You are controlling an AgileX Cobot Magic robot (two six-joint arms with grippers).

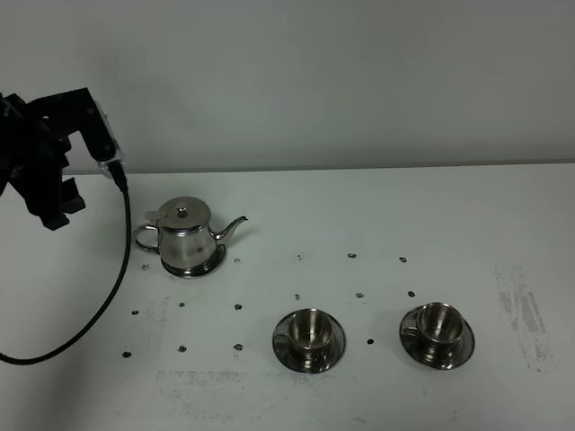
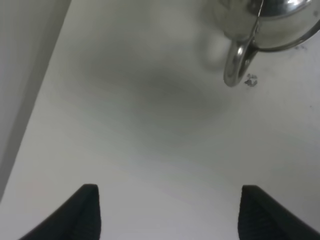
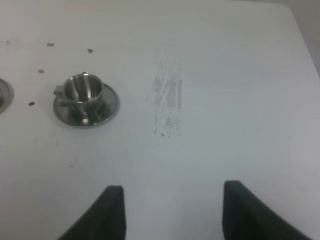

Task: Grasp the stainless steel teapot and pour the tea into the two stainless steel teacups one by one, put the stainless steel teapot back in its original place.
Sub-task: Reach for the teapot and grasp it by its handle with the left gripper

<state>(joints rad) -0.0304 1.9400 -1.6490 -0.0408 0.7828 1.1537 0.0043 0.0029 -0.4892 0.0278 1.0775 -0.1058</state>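
- Exterior high: left arm (image 1: 40, 153) is raised at the table (image 1: 404, 215) edge, with a black cable (image 1: 115, 269) hanging from it in a loop.
- The teapot (image 1: 186, 238) stands upright on the table, near that arm and apart from it, lid on. Its handle faces the arm and its spout points away.
- First teacup (image 1: 309, 337) and second teacup (image 1: 437, 332) each sit on a saucer, well apart from the arm and past the teapot. The second one is farthest.
- Small dark marks (image 1: 238, 307) dot the table around them.
- Left wrist: left gripper (image 2: 170, 215) is spread wide and holds nothing, only bare table between its fingers (image 2: 85, 212).
- The teapot is ahead of the gripper and off to one side, not touching it. Its loop handle (image 2: 237, 65) is the closest part.
- Right wrist: right gripper (image 3: 172, 215) is wide and empty, above the table.
- One teacup on its saucer sits ahead of it and off to one side, well apart.
- Grey scuff patch (image 3: 167, 105) lies straight ahead of the gripper.
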